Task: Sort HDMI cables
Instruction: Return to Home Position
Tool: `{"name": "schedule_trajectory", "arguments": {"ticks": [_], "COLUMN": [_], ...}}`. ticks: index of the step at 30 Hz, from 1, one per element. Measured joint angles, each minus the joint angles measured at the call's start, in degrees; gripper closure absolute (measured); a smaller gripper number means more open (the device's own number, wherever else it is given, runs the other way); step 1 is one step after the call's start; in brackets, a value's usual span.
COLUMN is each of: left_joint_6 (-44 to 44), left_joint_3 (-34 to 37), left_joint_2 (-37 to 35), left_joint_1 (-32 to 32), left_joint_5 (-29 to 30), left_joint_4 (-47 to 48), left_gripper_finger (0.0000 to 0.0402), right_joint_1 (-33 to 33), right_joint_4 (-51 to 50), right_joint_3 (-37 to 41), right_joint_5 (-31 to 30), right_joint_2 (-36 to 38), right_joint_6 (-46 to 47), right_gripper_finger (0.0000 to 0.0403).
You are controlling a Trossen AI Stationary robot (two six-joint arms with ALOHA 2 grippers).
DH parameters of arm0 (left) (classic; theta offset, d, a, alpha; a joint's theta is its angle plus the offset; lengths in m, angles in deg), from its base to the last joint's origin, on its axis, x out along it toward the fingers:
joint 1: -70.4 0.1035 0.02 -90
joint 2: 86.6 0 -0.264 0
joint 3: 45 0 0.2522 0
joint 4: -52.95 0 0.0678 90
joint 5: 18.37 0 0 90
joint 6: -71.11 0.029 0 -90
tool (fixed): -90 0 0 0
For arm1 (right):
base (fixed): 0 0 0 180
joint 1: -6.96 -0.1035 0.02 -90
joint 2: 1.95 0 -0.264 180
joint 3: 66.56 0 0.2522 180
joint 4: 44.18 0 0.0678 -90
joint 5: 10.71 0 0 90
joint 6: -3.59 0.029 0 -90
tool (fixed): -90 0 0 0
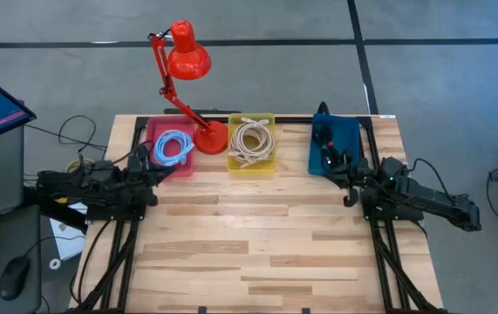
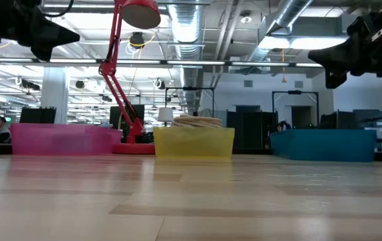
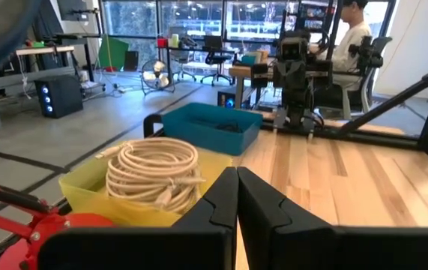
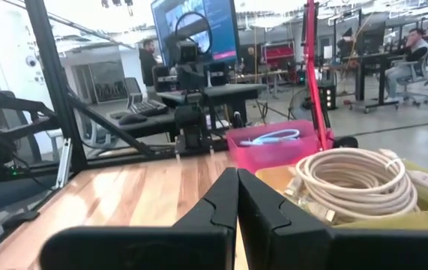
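Fronting an open workshop point(image 2: 244, 80): plank table point(image 2: 191, 201)

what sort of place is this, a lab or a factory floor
Probably a robotics lab in an open, industrial-style workspace: bare ceiling ducts overhead, a seated person and a monitor in the room behind, and the left arm and right arm mounted at either side of a wooden table.

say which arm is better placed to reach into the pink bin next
Left. The left gripper, shut, sits right beside the pink bin; the right gripper, also shut, is by the blue bin, with the yellow bin between.
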Motion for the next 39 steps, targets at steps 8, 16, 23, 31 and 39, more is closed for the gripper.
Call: {"name": "schedule_trajectory", "arguments": {"ticks": [8, 16, 23, 31, 39], "left_joint_6": [-0.44, -0.44, -3.35, -3.14, -3.06], "left_joint_3": [2.21, 5.09, 10.05, 10.49, 10.49], "left_joint_2": [0.00, 0.00, 0.00, 0.39, 0.42], "left_joint_1": [0.00, 0.00, 0.00, 0.02, 0.02], "left_joint_5": [0.00, 0.01, 0.02, 0.00, 0.00], "left_joint_4": [-0.41, -0.44, -1.00, -1.31, -1.31], "left_gripper_finger": [0.0395, 0.0397, 0.0396, 0.0395, 0.0392], "right_joint_1": [0.00, 0.04, 0.04, 0.04, 0.04], "right_joint_4": [-2.29, -2.30, -2.30, -2.31, -2.33], "right_joint_3": [0.01, 0.04, 0.04, 0.07, 0.09], "right_joint_5": [-0.01, -0.02, -0.02, -0.03, -0.09], "right_joint_2": [-0.49, -0.48, -0.50, -0.90, -3.75], "right_joint_6": [-3.63, -5.68, -5.68, -5.68, -2.71], "right_gripper_finger": [0.0403, 0.0403, 0.0403, 0.0403, 0.0403]}}
